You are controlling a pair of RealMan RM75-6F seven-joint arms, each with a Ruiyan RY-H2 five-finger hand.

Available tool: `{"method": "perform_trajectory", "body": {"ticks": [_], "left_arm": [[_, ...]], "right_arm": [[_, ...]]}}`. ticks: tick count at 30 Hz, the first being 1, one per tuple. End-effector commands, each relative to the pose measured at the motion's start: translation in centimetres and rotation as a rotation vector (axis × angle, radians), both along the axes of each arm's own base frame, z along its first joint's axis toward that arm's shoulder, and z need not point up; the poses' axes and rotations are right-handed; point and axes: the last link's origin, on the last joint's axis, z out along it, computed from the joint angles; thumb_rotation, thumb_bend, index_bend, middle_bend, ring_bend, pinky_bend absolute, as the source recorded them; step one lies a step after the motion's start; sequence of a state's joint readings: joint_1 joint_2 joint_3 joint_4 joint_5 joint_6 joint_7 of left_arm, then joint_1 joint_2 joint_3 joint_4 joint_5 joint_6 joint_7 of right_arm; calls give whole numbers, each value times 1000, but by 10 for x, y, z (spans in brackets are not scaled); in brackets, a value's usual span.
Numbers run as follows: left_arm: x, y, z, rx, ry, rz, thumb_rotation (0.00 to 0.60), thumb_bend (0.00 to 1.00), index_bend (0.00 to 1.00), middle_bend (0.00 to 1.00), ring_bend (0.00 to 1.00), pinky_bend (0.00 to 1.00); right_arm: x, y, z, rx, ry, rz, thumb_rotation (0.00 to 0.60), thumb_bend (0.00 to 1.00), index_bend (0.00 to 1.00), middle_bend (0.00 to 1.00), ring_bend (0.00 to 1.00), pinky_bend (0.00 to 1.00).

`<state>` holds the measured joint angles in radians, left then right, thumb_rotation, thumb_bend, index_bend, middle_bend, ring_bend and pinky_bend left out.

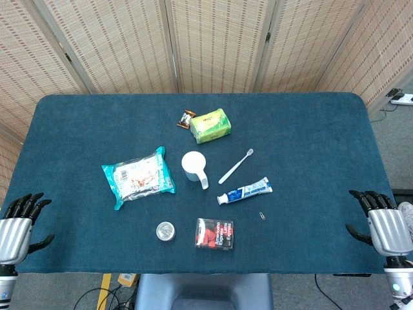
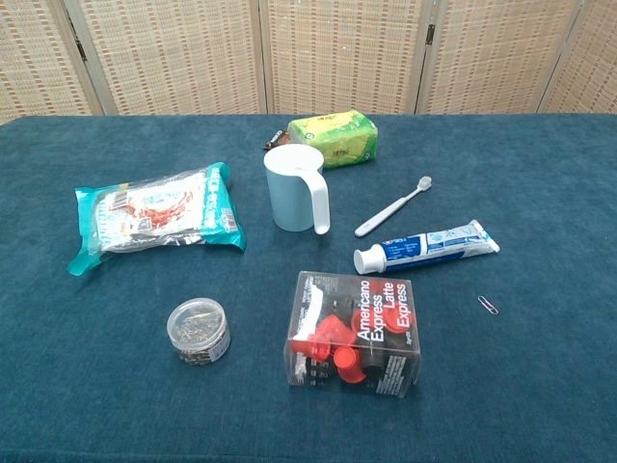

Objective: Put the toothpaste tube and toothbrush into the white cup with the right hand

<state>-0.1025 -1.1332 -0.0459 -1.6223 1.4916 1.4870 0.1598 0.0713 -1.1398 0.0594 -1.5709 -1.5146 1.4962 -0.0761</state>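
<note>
A white cup (image 1: 193,166) (image 2: 293,188) stands upright near the table's middle, handle toward me. To its right a white toothbrush (image 1: 235,166) (image 2: 391,207) lies at a slant. Just in front of it lies a blue and white toothpaste tube (image 1: 244,192) (image 2: 428,247), cap pointing left. My right hand (image 1: 381,221) hovers above the table's near right edge, fingers apart and empty, well right of the tube. At the near left edge, my left hand (image 1: 19,221) is likewise open and holds nothing. Neither hand appears in the chest view.
A teal snack packet (image 1: 138,177) (image 2: 156,217) lies left of the cup. A green pack (image 1: 210,125) (image 2: 334,138) and a small brown wrapper (image 1: 186,119) sit behind it. A clear box with red items (image 1: 214,233) (image 2: 354,331), a round tin (image 1: 166,230) (image 2: 198,331) and a paperclip (image 1: 261,215) (image 2: 488,304) lie in front.
</note>
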Motion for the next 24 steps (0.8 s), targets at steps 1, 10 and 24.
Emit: {"method": "perform_trajectory", "body": {"ticks": [1,10,24], "left_arm": [[0,0,-1,-1,0,0,600,204,254,165,128,163],[2,0,1,7,-4,-7,600,204,254,165,128,163],[2,-5,4,17,-8,-12,600,203,259,165,128,163]], "right_arm": [[0,0,0,-1,-1,1,600,94,220,314,209,250],[1,0,0,-4,-5,15,600,94,220,316,209,250],[12,-6,-7,42,10,71,600,94,220,331,209,250]]}}
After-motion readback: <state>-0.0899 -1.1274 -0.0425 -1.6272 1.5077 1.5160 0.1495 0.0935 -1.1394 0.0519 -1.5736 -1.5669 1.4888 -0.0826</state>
